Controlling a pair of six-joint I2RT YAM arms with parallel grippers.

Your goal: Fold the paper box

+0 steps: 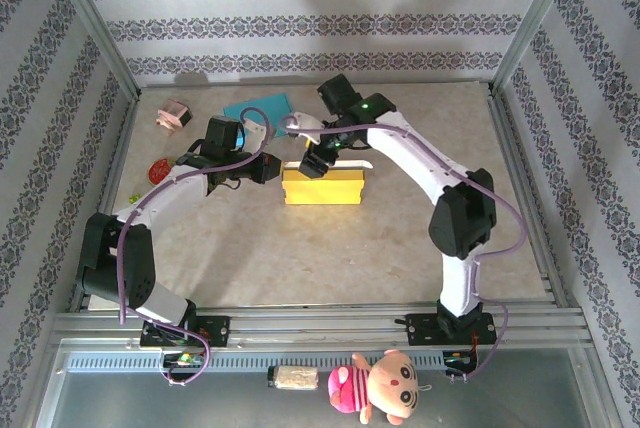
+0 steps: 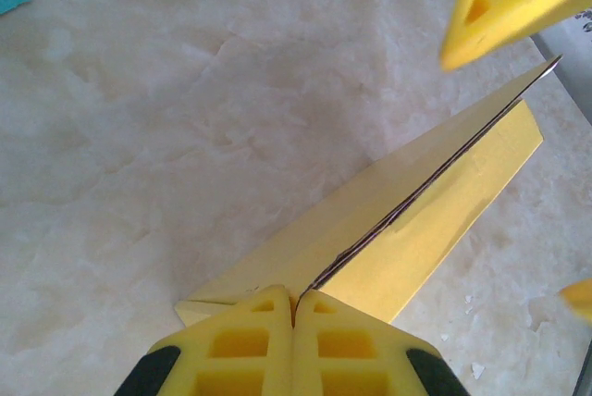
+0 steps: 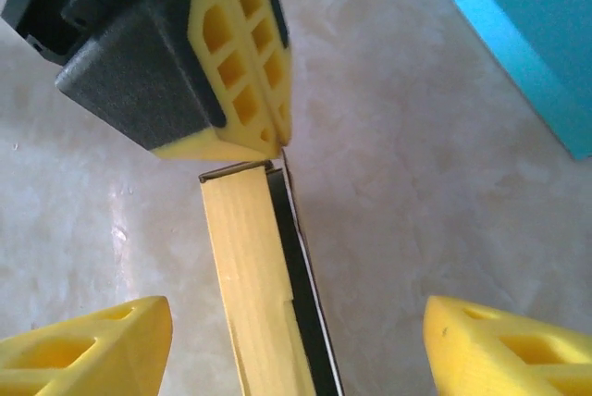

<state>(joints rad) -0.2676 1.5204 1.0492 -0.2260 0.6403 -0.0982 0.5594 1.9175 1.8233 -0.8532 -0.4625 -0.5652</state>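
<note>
Top external view puts the yellow paper box (image 1: 323,187) near the middle of the pale marbled table (image 1: 330,258), lying lengthwise between my two arms. My left claw (image 1: 277,169) is clenched tight on the thin card edge at the box's left end. The left wrist view shows its fingers (image 2: 264,322) pressed together with the panel edge running out from between them. My right claw (image 1: 318,162) hangs released over the box. In the right wrist view its yellow fingertips (image 3: 102,340) stand wide apart, one on each side of the box, touching nothing that I can see.

As I judge it, the fold is only partly done. The box (image 3: 242,266) is a narrow sleeve, its walls close together with a thin dark gap between them. I see no end flap tucked in. What is left: spread the sleeve into a proper square section, then turn in and close the ends. A flat teal carton (image 1: 258,108) lies well apart at the far side.
</note>
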